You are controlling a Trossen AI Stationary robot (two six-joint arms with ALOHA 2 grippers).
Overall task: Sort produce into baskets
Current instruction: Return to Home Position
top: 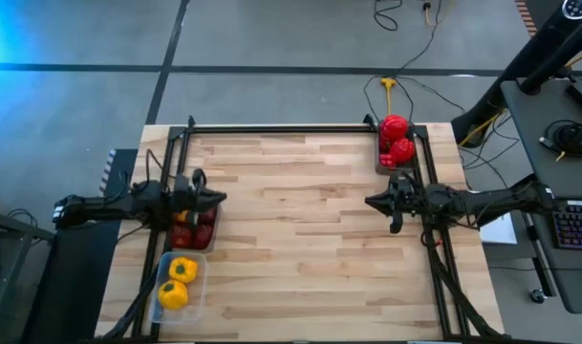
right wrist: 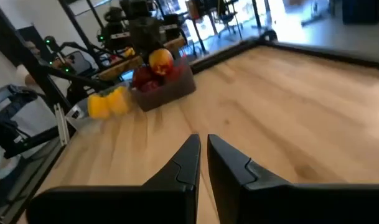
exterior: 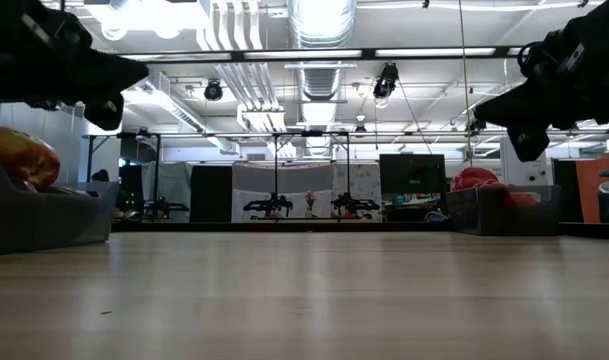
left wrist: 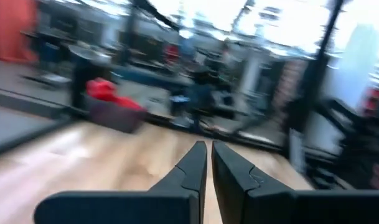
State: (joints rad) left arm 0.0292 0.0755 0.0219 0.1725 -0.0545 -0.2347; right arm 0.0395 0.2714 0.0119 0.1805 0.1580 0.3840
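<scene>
Red peppers (top: 397, 139) lie in a dark grey tray (top: 384, 167) at the table's far right; they also show in the left wrist view (left wrist: 104, 91). Dark maroon and red produce (top: 197, 232) lies in a dark tray (right wrist: 170, 89) at the left. Two yellow peppers (top: 179, 281) lie in a clear tub (top: 197, 287) near the front left. My left gripper (top: 224, 199) is shut and empty, above the table beside the left tray. My right gripper (top: 368, 202) is shut and empty, above the table on the near side of the red-pepper tray.
A black frame (top: 300, 129) runs along the table's far edge and both sides. The wooden table top (top: 300, 229) lies between the two grippers. Cables and a desk with a keyboard (top: 577, 225) are off the table to the right.
</scene>
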